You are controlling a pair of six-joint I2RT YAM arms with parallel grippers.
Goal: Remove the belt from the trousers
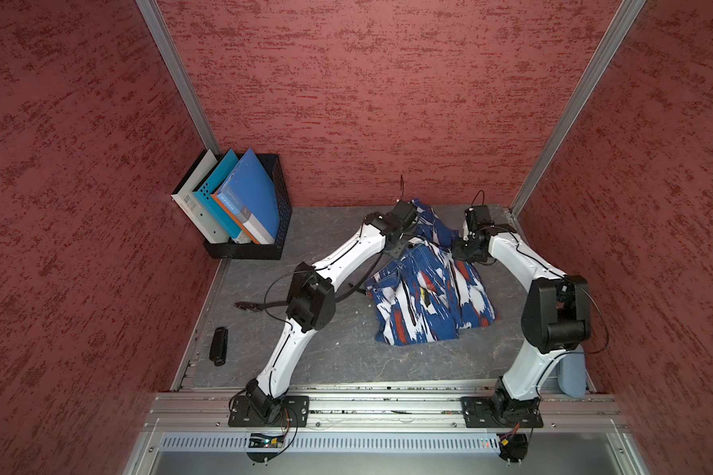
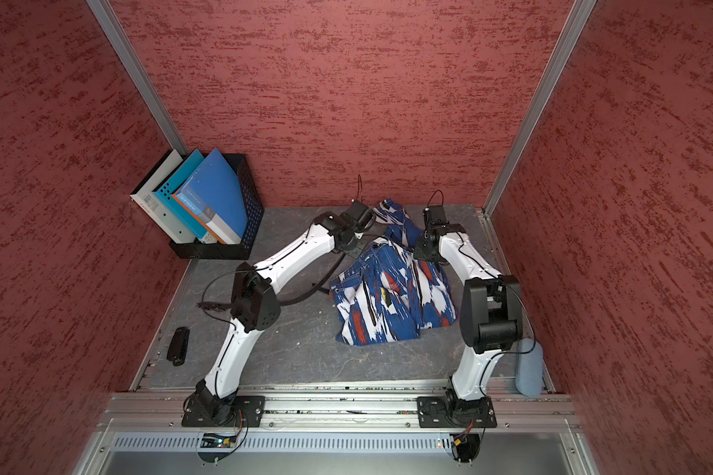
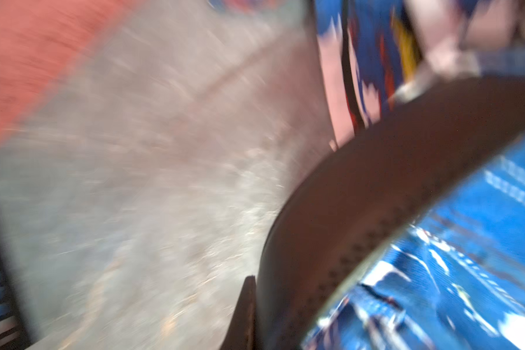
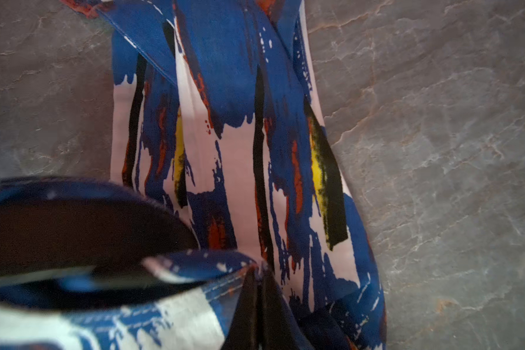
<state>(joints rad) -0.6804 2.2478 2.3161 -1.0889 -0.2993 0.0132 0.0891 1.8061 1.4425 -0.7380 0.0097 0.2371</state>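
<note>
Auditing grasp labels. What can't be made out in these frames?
- left gripper jaws: left wrist view motion-blurred; small and dark in both top views.
- belt midsection: under left elbow, both top views.
- Belt within trousers: cloth covers it.
- right gripper: hidden by its own wrist, both top views.

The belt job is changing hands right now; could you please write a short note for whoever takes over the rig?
Grippers: the left gripper is shut on the belt at the waistband. The right gripper is shut on the trousers, pinching waistband cloth.
Things: the trousers lie crumpled on the table between the arms. The belt runs from the waistband under the left arm, and its free end lies on the table.
Done: part of the belt is out.
Left: draw out the rest; I cannot see how many loops hold it.
</note>
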